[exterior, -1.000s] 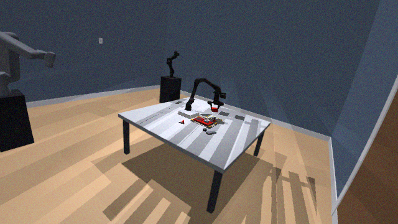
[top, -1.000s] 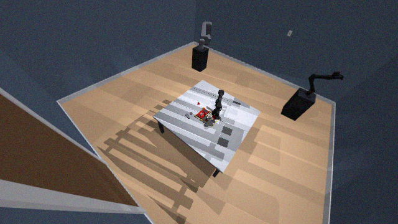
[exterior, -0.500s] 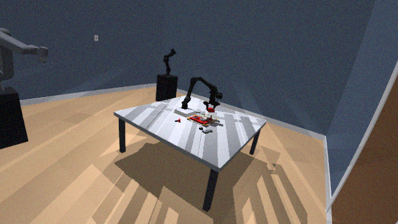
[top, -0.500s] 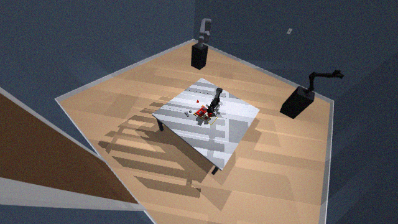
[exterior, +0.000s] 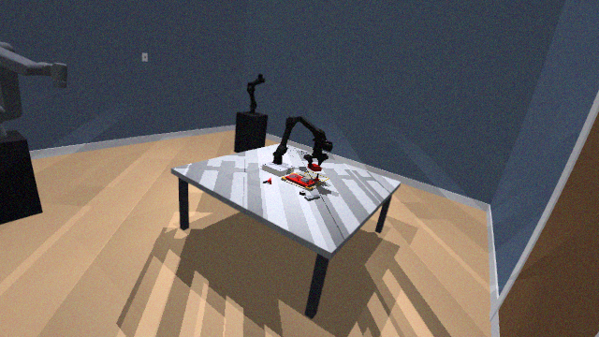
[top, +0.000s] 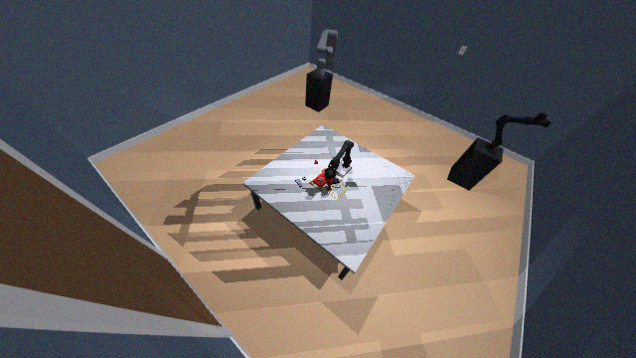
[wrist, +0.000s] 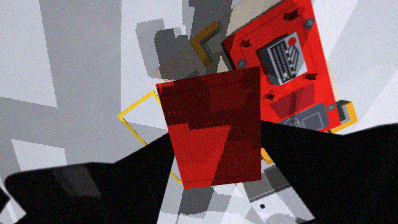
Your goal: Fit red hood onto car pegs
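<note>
My gripper (wrist: 213,130) (exterior: 314,164) is shut on the red hood (wrist: 212,157) (exterior: 314,168), which hangs in the air with its flat roof toward the wrist camera. The red chassis (wrist: 327,85) (exterior: 294,178) (top: 316,179) sits in its jig on the table, to the upper right of the hood in the wrist view. The grey engine block (wrist: 287,59) stands in the deck with four short dark pegs around it. The hood is turned relative to the chassis in the wrist view and overlaps its lower left edge there. The hood's corner holes cannot be made out.
A yellow outline (wrist: 134,132) (top: 332,197) is on the table (exterior: 225,180) beside the jig. An orange corner bracket (wrist: 353,116) stands at the jig. A small red part (exterior: 268,181) (top: 316,162) and a small grey part (exterior: 312,197) (top: 298,183) lie on the table.
</note>
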